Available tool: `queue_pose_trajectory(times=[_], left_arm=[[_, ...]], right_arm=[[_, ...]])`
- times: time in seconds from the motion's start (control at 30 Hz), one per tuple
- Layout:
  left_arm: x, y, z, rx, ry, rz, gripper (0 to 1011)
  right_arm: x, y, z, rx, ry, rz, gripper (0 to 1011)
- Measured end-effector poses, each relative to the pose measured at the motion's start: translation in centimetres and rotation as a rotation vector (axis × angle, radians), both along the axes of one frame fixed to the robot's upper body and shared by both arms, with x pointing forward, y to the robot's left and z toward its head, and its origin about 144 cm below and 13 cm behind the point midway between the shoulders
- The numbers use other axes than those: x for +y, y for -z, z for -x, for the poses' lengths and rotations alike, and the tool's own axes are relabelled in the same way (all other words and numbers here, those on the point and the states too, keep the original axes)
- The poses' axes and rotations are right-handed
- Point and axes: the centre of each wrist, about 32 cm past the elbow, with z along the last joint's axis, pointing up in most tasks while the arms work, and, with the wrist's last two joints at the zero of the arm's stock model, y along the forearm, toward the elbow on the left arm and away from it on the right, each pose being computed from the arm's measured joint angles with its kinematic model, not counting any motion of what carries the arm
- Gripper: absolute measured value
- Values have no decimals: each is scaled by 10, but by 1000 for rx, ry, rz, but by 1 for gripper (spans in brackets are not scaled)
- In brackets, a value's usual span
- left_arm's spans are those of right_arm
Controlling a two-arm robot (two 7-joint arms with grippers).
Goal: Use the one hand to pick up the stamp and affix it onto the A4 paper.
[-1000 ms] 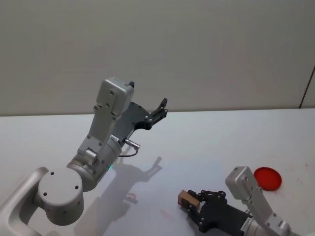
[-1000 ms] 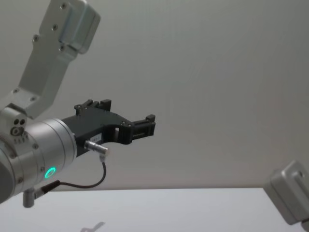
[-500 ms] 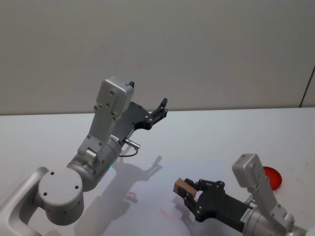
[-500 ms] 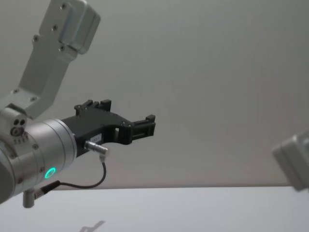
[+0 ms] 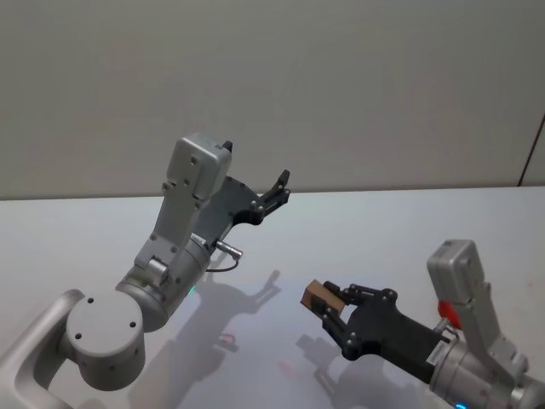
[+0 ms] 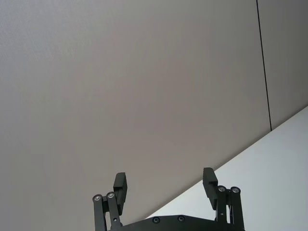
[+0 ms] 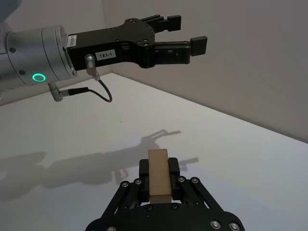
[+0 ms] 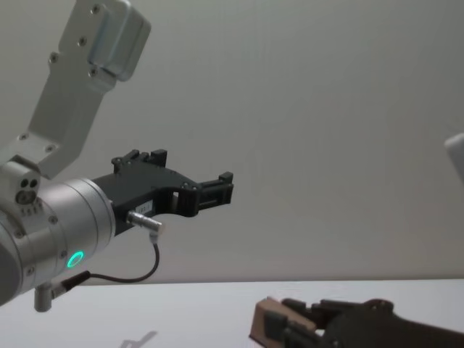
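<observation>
The stamp (image 5: 319, 295), a small light-brown block, is clamped between the fingers of my right gripper (image 5: 329, 303), which is shut on it and holds it in the air above the white table. In the right wrist view the stamp (image 7: 158, 176) stands upright between the black fingers of the right gripper (image 7: 159, 169). It also enters the chest view low down, the stamp (image 8: 272, 323) leading the right gripper (image 8: 291, 331). My left gripper (image 5: 282, 186) hangs raised and open, pointing at the wall, empty (image 6: 164, 178). The A4 paper is out of view.
A red disc (image 5: 444, 308) lies on the table at the right, mostly hidden behind my right arm. Small red marks (image 5: 228, 341) sit on the white table (image 5: 358, 230) below the left arm. The left gripper (image 7: 185, 32) hovers high beyond the stamp. A grey wall is behind.
My right gripper has risen with the stamp and moved slightly away from me, now entering the chest view; its wrist has swung right, covering the red disc. The left arm has not moved.
</observation>
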Motion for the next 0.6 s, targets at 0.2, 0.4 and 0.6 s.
queue_pose_trajectory(times=[0.2,0.4,0.6], left_arm=[[0,0,0,0,0,0,1001],[0,0,0,0,0,0,1001],[0,0,0,0,0,0,1001]], right_arm=[[-10,-3,-1,-11,32,1,219],[-25,-4,-3,-20,85,11,219],[-40,-1,-6,-23,141,28,219]])
